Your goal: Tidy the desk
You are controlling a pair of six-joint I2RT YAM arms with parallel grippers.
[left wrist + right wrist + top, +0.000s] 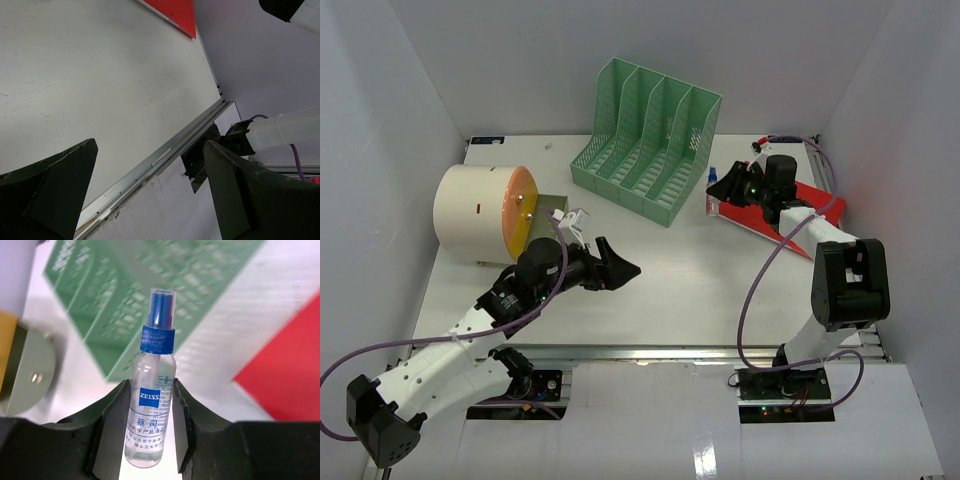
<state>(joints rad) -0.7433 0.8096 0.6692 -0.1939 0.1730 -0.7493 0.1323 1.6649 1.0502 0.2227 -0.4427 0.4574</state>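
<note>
Step in hand: I judge I am securing the spray bottle (150, 415) in the right gripper (149, 392), to tidy it off the worktop (700, 285)
Grip: both pads press the bottle's clear body below the blue cap, with the gripper partly closed around it; I cannot tell whether its base is off the surface
Doing it well: I would lift straight up before swinging and hold the bottle upright so the slick body cannot slide through the pads
Left arm pose: nearest me, stretched from its base at 7 o'clock toward the worktop's middle; the left gripper (618, 262) points to 3 o'clock, is spread wide and holds nothing
Worktop: white, filling the middle of the top view, with a silver rail (650, 350) along its 6 o'clock edge
Right arm pose: elbow raised at 4 o'clock, forearm reaching away to 2 o'clock, wrist pitched down beside the red folder (795, 215)
Likely goal: the green file rack (645, 140) at 12 o'clock, which is only my guess; its slots look narrow, so I would come in from above
</note>
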